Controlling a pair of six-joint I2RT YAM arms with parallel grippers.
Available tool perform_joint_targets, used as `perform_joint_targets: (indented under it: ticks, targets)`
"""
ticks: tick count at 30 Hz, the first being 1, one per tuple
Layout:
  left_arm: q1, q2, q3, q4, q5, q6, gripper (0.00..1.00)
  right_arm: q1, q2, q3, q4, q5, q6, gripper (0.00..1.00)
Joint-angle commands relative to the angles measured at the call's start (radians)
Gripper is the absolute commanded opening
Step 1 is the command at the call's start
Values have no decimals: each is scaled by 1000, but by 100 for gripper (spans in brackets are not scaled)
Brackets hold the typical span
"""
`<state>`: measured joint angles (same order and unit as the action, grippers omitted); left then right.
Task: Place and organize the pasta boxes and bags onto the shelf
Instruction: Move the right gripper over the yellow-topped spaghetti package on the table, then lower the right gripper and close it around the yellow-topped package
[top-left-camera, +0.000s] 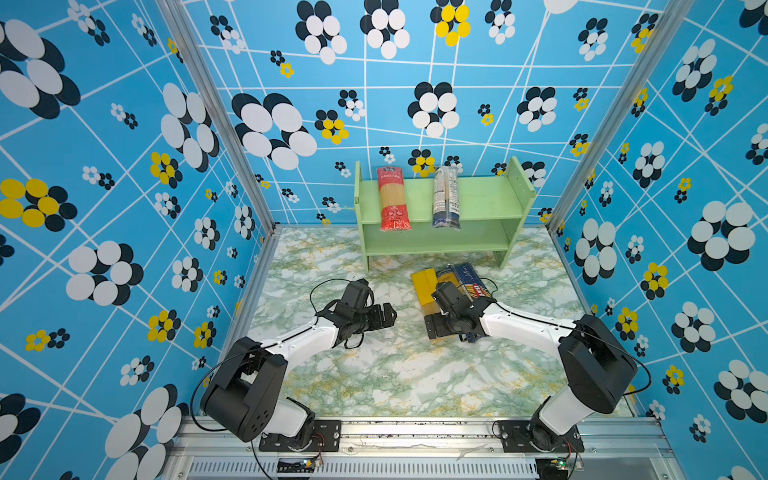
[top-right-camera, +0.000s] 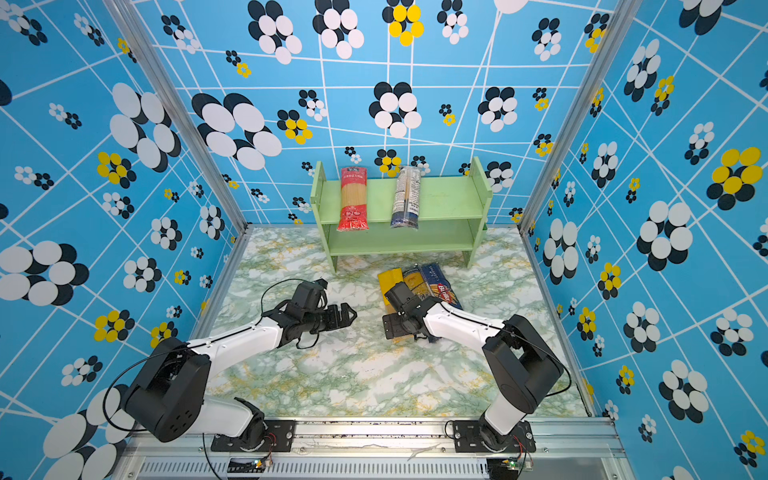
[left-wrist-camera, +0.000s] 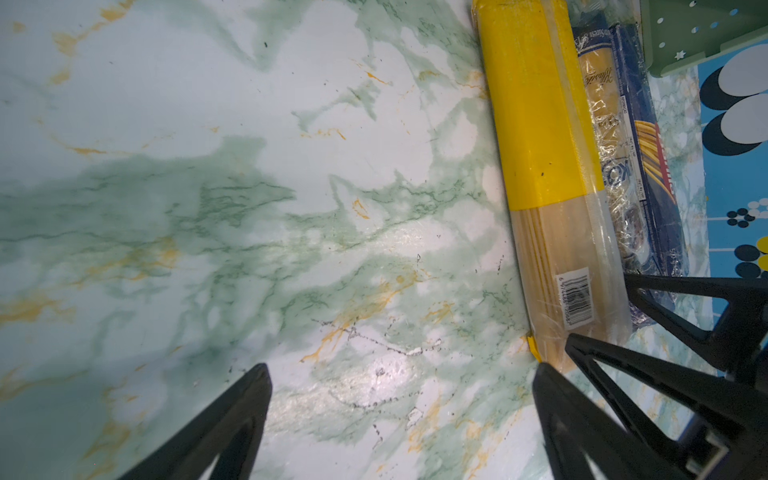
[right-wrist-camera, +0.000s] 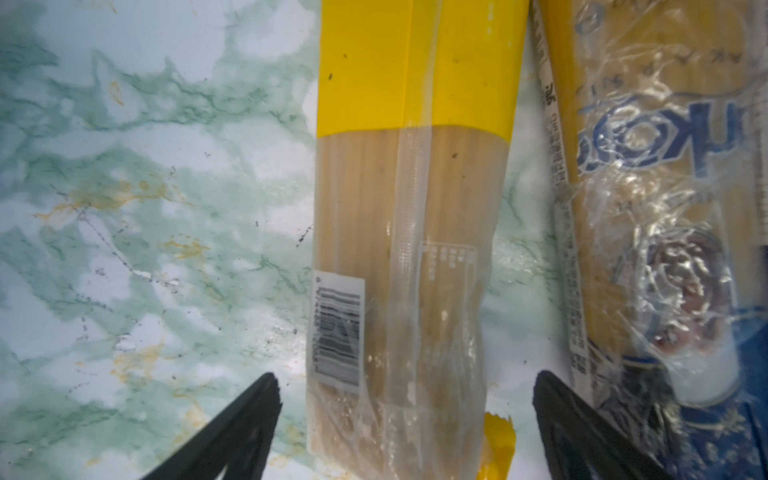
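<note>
The light green shelf (top-left-camera: 482, 199) stands at the back. A red-ended bag (top-left-camera: 392, 199) and a clear white/blue-label bag (top-left-camera: 446, 199) lie across its top tier. In front of it, three packs lie side by side on the table: a yellow-topped bag (top-left-camera: 424, 286), a blue-ended bag (right-wrist-camera: 656, 166) and a dark blue Barilla box (top-left-camera: 473, 282). My right gripper (right-wrist-camera: 405, 376) is open, pointing down over the yellow-topped bag's (right-wrist-camera: 415, 187) near end, one finger on each side. My left gripper (left-wrist-camera: 401, 368) hangs open and empty over bare table left of the packs.
The shelf's lower tier (top-left-camera: 432, 241) holds nothing. Patterned walls close in the marble table (top-left-camera: 374, 374) on three sides. The two arm bases sit on a metal rail (top-left-camera: 415, 432) at the front edge. The shelf's right leg (left-wrist-camera: 706, 37) stands close to the Barilla box.
</note>
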<state>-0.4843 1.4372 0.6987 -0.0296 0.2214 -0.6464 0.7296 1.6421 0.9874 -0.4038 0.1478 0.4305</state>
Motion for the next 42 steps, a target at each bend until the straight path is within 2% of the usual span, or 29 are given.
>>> perform_joint_targets:
  ticks: [1, 34, 42]
  targets:
    - [7, 0, -16, 8, 7, -10, 99, 12, 25, 30, 20, 20, 1, 97]
    - [8, 15, -3, -1, -2, -5, 99, 38, 149, 78, 1, 67, 2, 96]
    - [7, 26, -4, 3, 0, -7, 99, 39, 179, 93, -25, 83, 1, 88]
